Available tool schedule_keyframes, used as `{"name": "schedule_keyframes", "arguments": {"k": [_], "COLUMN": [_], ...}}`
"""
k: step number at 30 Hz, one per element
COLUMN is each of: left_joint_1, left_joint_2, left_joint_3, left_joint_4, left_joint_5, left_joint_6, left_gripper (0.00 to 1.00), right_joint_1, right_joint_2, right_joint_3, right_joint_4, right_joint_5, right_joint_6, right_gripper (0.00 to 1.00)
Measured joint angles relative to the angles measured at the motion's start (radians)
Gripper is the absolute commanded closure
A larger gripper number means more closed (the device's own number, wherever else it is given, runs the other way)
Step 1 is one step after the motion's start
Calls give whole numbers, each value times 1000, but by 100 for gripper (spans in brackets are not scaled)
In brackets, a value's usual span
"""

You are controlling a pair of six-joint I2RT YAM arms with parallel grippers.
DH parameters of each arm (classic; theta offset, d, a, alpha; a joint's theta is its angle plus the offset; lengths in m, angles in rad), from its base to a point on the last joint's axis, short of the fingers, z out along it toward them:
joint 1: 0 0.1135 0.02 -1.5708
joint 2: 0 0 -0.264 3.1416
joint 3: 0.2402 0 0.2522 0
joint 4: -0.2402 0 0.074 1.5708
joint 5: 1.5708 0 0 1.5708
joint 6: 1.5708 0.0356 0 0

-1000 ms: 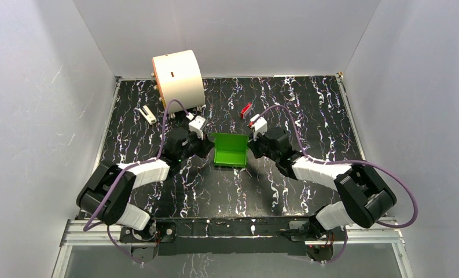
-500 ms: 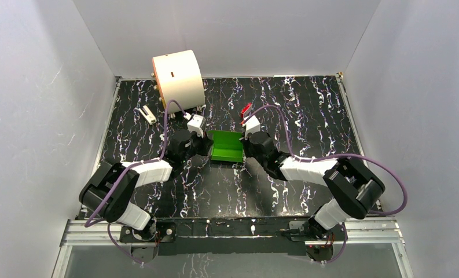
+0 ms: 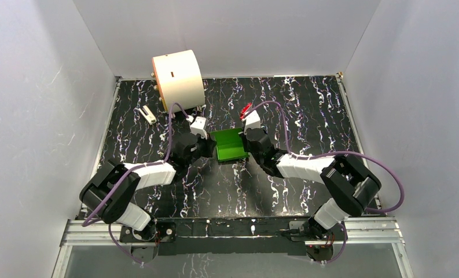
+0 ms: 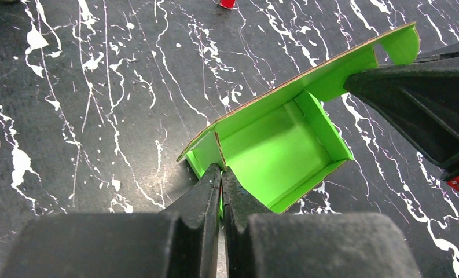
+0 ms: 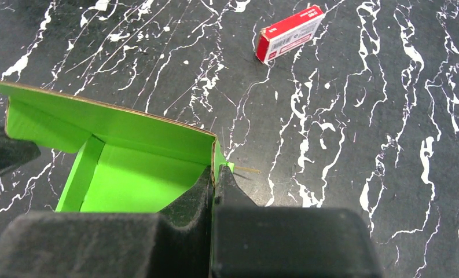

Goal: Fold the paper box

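Pinching opposite ends of the paper box, left fingers and right fingers hide those edges.

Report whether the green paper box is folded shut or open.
Open. The paper box has raised walls, a visible inside, and its lid flap not closed over it.

The bright green paper box sits mid-way on the black marbled bench, with the left hand at its left end and the right hand at its right. A large cream cylinder stands in the far left corner, and a small red block lies just behind the box.
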State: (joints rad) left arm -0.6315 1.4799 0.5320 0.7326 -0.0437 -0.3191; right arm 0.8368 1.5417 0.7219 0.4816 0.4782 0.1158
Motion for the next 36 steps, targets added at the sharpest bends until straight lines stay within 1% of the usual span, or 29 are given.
{"name": "schedule_keyframes", "arguments": {"k": [7,15,23,26,29,32,36], "left_joint_1": [-45,-80,-133,-136,-137,-136,-118], "left_joint_2": [22,42,43,41,4,-71,-164], "left_joint_3": [-2,-16,-63,-85,-118,-128,-122], "left_joint_4": [24,61,82,82,72,29,-8], "left_joint_5": [-74,-131,-122,-124,-139,-175,-195], "left_joint_6": [-31,-73,-120,-127,-120,-87,-19], "left_gripper": [99,100,100,96,90,82,79], "right_joint_1": [24,72,128,133,133,133,130], "right_joint_2": [18,17,-19,-25,-25,-31,-53], "right_joint_3": [-5,-117,-206,-216,-217,-225,-228], "right_joint_4": [39,155,252,261,269,278,276], "right_joint_5": [89,184,172,174,172,166,136], "right_joint_6": [45,97,186,197,164,82,-43], "right_gripper": [99,97,97,98,99,100,100]}}
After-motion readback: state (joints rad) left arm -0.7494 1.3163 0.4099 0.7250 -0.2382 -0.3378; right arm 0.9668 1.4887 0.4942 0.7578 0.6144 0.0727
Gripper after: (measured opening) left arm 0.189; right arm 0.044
